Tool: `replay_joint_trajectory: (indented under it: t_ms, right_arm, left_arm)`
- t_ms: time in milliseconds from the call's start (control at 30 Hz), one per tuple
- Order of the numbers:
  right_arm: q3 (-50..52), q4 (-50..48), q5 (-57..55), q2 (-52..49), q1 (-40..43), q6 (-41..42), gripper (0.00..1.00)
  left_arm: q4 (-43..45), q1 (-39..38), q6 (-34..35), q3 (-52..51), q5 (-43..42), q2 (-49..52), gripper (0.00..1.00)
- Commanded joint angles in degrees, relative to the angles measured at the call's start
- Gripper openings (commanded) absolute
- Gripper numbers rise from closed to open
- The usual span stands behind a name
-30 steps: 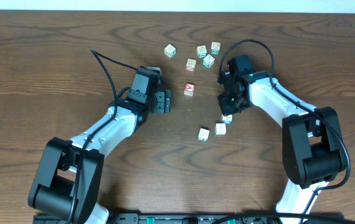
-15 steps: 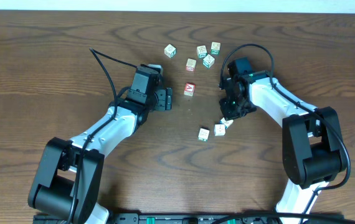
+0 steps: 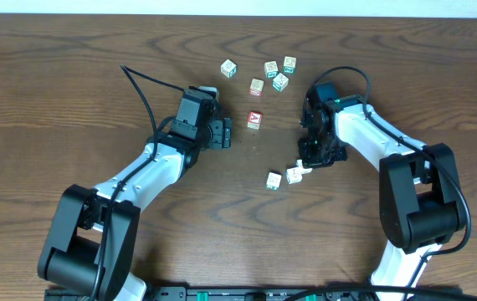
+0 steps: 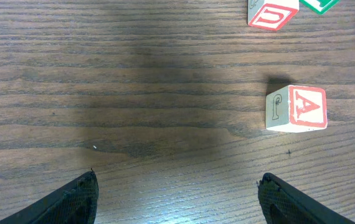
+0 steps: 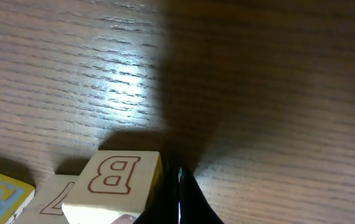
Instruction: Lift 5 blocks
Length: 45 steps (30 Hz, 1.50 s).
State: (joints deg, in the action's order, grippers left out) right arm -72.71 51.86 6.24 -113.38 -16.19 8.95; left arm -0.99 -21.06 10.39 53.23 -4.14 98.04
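Bare surface (image 3: 238, 167) is lying open all around the red A block (image 3: 254, 120). On one side of that block the left hand (image 3: 227, 135) is waiting with its fingers spread wide. Beyond the A block, five blocks (image 3: 270, 68) are crowding the far side. Nearer than the A block, toward the right arm, the closed right hand (image 3: 308, 157) is pressing against two blocks (image 3: 294, 174), blocking that approach.

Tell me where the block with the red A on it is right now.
In the overhead view the red A block lies by itself, just right of the open left gripper and nearer the robot than the far group of blocks.
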Motion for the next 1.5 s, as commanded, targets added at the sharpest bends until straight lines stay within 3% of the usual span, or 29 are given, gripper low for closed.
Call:
replay_joint_trajectory:
  t_ms: [0, 133, 333, 433, 533, 633, 900, 1300, 1467]
  right_arm:
    - [-0.4, -1.2, -3.4, -0.2, 0.1, 4.7, 0.01]
    - [-0.4, -6.5, -10.0, -0.2, 1.5, 6.5, 0.01]
    - [-0.4, -14.2, -7.5, -0.2, 7.9, 5.7, 0.02]
    - [-0.4, -15.1, -2.7, -0.2, 12.0, 3.9, 0.18]
    - [-0.4, -14.4, 1.8, -0.2, 15.7, 0.6, 0.44]
    - [-0.4, -13.3, 3.1, -0.2, 17.6, -0.5, 0.50]
    - [-0.4, -12.4, 3.0, -0.2, 18.1, -0.9, 0.54]
    - [-0.4, -12.5, 3.1, -0.2, 18.0, -0.9, 0.51]
    - [-0.4, -12.6, 3.0, -0.2, 18.0, -0.9, 0.49]
  left_arm:
    - [0.2, 0.2, -1.2, 0.6, -0.3, 0.1, 0.82]
    - [0.3, 0.1, -4.4, 0.6, -4.2, 0.1, 0.82]
    - [0.3, 0.1, -7.2, 1.0, -7.8, 0.1, 0.89]
    - [0.3, 0.0, -8.1, 1.5, -9.3, 0.4, 0.92]
    - [0.3, -1.0, -9.1, 2.7, -10.2, 1.1, 0.92]
    - [0.2, -3.2, -9.6, 5.1, -10.4, 2.7, 0.92]
    - [-0.4, -7.4, -9.7, 11.3, -8.7, 9.3, 0.92]
    - [2.4, -7.4, -9.9, 13.2, -8.3, 17.2, 0.91]
    - [4.4, -7.4, -9.9, 14.2, -8.2, 18.8, 0.79]
